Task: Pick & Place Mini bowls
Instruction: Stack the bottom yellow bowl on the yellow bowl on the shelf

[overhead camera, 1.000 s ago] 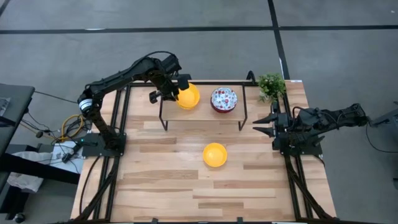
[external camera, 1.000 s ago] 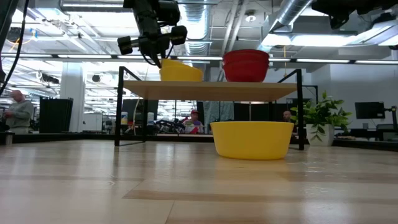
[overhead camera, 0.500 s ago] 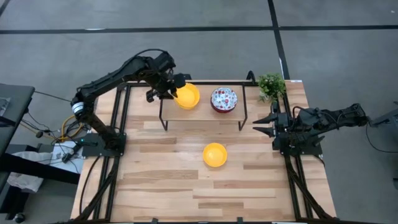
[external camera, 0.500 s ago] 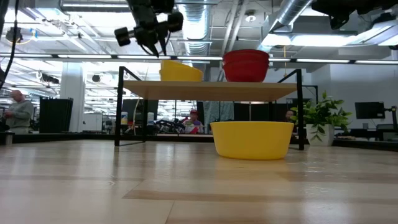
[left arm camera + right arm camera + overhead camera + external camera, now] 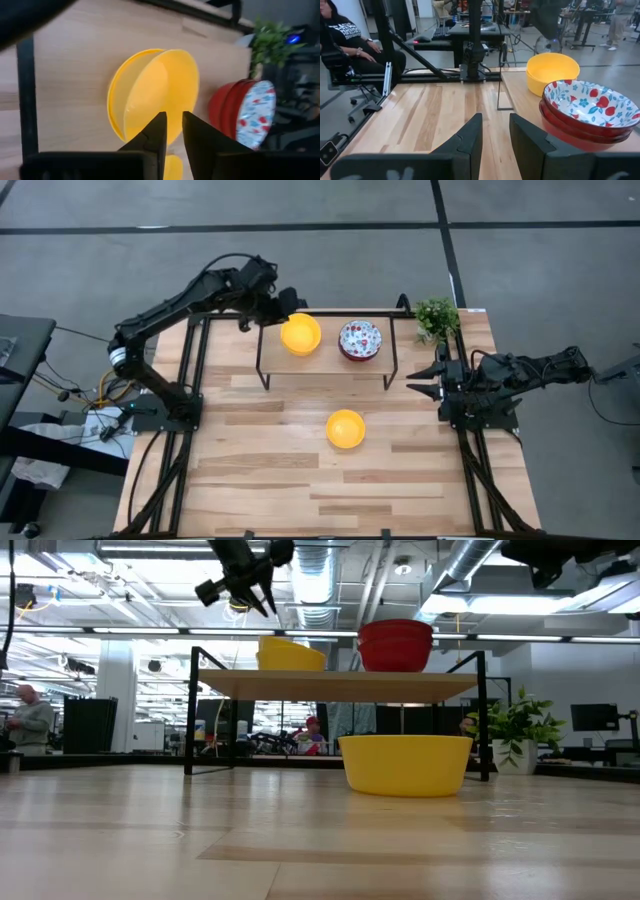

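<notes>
Left claw (image 5: 291,301) hovers beside stacked yellow bowls (image 5: 300,335) (holding nothing).

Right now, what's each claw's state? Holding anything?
Left claw: nearly closed, holding nothing, above the yellow bowls on the shelf.
Right claw: slightly open, empty, parked at the table's right edge.

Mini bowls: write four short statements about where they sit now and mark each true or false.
1. A yellow stack sits on the raised shelf. True.
2. The red-patterned stack sits on the table below the shelf. False: it is on the shelf, beside the yellow stack.
3. A single yellow bowl sits on the table in front of the shelf. True.
4. The left hand holds a yellow bowl. False: it is above the shelf's edge, holding nothing.
</notes>
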`<state>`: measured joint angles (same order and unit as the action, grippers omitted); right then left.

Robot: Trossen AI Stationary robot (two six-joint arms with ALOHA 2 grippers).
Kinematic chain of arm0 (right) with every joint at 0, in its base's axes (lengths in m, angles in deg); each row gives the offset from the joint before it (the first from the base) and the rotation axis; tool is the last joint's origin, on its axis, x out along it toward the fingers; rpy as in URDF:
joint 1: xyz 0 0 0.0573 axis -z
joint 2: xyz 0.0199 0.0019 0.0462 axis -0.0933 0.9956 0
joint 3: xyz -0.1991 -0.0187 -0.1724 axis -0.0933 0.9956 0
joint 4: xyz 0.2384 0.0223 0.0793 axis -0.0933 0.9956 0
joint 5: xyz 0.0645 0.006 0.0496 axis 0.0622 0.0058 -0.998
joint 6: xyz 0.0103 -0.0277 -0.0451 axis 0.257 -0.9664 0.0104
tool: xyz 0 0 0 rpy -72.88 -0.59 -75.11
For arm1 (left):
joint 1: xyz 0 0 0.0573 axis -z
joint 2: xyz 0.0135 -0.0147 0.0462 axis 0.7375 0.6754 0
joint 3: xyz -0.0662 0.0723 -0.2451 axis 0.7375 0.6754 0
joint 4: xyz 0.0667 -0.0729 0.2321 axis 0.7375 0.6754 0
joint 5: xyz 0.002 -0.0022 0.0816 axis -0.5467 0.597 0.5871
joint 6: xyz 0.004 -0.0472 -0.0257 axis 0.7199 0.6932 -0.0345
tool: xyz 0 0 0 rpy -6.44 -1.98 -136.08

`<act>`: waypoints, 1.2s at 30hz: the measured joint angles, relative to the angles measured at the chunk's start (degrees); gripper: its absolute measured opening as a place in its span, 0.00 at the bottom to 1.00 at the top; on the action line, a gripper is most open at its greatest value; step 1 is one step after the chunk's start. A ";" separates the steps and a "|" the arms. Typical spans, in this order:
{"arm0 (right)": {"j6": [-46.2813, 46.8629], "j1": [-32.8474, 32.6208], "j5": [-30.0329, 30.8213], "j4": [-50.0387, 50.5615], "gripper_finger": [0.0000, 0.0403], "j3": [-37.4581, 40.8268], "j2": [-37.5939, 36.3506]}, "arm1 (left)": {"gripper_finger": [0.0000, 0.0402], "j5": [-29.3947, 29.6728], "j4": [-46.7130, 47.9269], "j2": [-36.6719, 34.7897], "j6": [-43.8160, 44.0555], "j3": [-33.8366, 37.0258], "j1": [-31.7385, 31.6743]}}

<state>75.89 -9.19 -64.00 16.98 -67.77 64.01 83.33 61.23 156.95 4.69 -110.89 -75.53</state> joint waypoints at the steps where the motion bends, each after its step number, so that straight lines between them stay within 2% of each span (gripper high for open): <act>1: 0.44 0.00 0.00 0.04 0.22 0.00 0.02 | 0.14 -0.14 0.09 0.60 -0.65 0.05 0.00; 10: 0.57 0.00 0.02 0.43 0.22 -0.02 0.02 | 0.08 -0.87 0.97 2.84 -3.85 0.40 -1.12; 18: 0.58 0.00 0.06 0.43 0.22 -0.02 -0.01 | 0.07 -0.94 0.11 0.46 -5.67 5.42 -1.40; 24: 0.58 0.02 0.11 0.43 0.22 -0.01 0.02 | 0.02 -1.18 -6.21 -2.59 -6.66 8.43 -1.40; 29: 1.67 0.02 0.17 0.41 0.22 -0.01 0.00 | 0.02 -2.67 -13.12 -4.84 -6.66 12.27 -1.72; 36: 3.61 0.02 0.17 0.41 0.22 0.00 -0.01 | 0.02 -9.45 -21.85 -5.13 -6.48 19.12 -4.81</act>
<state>79.50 -9.17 -63.82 17.39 -67.78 64.01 73.88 39.38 151.82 -1.79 -91.77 -80.34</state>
